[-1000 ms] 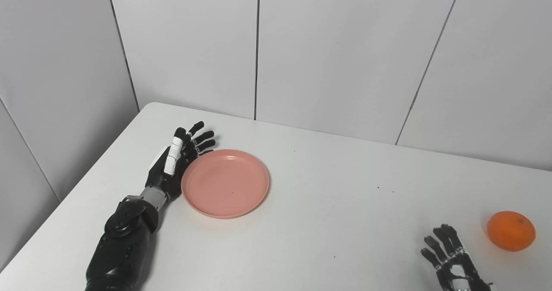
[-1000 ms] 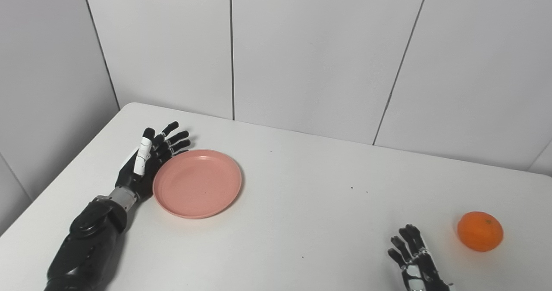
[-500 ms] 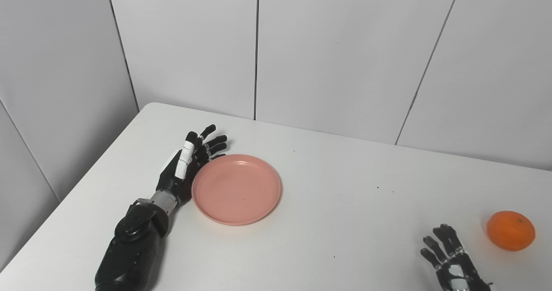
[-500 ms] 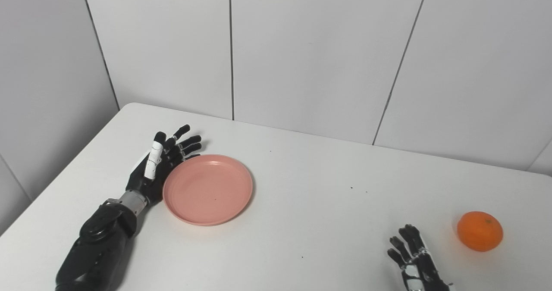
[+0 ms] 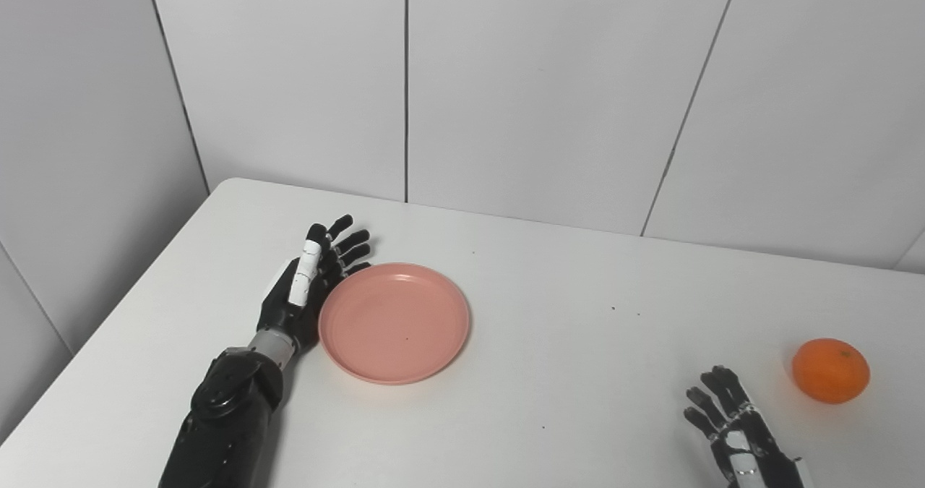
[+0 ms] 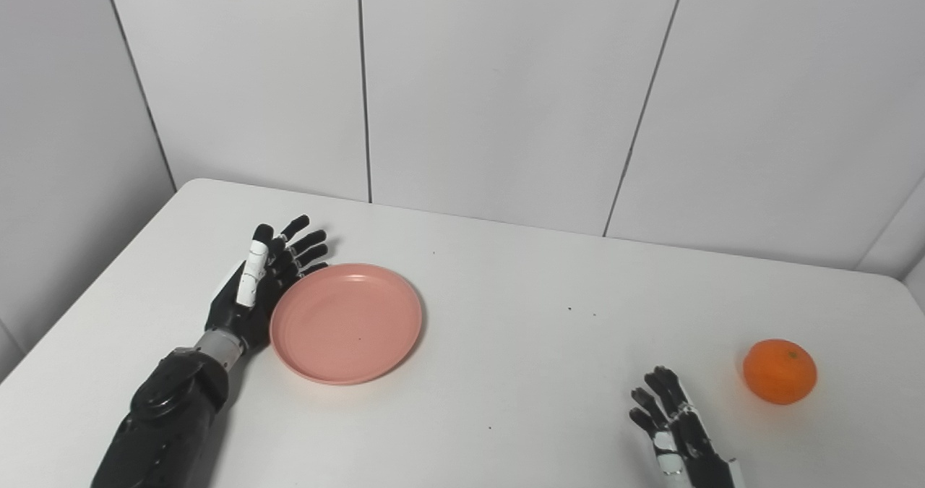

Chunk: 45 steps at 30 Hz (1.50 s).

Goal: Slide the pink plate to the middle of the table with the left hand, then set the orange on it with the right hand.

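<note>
My left robot hand (image 5: 307, 285) is open, fingers spread, its inner edge vs. the left rim of the pink plate (image 5: 394, 322). The whole view has shifted since 0.5 s ago, so the camera moved; rel. to my left robot hand the plate sits as before, flat on the table (image 5: 549, 372). My right robot hand (image 5: 737, 430) is open too, holding nothing. The orange (image 5: 830, 370) lies near it, just to its right, not touching.

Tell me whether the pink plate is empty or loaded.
Empty. The pink plate shows only its bare inside, and the orange sits on the table far to its right.
</note>
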### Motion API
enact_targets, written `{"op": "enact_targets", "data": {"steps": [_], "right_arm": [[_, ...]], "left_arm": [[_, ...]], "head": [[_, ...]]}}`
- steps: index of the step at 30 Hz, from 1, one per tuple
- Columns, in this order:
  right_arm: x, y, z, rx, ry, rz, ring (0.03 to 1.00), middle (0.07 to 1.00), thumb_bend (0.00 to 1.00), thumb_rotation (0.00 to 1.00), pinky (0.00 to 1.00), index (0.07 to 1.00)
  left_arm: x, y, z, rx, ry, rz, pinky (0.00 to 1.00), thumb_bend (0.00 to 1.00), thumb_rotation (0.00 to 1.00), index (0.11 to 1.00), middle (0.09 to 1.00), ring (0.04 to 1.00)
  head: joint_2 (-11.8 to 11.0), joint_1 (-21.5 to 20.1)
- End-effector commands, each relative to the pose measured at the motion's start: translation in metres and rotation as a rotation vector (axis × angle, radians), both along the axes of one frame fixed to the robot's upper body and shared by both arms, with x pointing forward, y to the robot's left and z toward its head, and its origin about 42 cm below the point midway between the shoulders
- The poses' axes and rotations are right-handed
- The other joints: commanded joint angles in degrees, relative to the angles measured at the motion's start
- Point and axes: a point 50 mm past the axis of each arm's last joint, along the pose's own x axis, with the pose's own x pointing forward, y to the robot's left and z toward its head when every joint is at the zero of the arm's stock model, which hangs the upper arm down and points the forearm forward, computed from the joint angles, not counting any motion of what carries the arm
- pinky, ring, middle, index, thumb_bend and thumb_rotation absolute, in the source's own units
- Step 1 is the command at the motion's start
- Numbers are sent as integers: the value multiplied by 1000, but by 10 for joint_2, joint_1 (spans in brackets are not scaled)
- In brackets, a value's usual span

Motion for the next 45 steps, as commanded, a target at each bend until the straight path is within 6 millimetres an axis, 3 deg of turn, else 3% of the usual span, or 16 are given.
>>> {"op": "enact_targets", "data": {"steps": [1, 11, 23, 42, 45], "right_arm": [[-15, 10, -28, 31, 134, 3, 877, 915, 786, 766, 874, 906], [-14, 24, -19, 24, 133, 10, 865, 909, 797, 764, 872, 903], [-12, 29, -15, 31, 133, 4, 855, 903, 788, 749, 856, 897], [-8, 37, -9, 17, 129, 1, 842, 898, 809, 755, 853, 893], [-7, 40, -8, 21, 129, 1, 839, 893, 821, 747, 847, 890]], "left_arm": [[-1, -5, 1, 10, 23, 9, 865, 904, 859, 898, 836, 878], [-9, -17, -3, 0, 41, 29, 838, 894, 852, 915, 838, 872], [-18, -42, -12, -20, 72, 1, 839, 914, 836, 878, 828, 863], [-26, -70, -17, -68, 108, 4, 839, 921, 846, 905, 837, 864], [-26, -71, -17, -75, 105, -4, 838, 923, 850, 899, 840, 862]], "head": [[4, -9], [25, -49], [34, -53], [49, -76], [53, -108]]}}
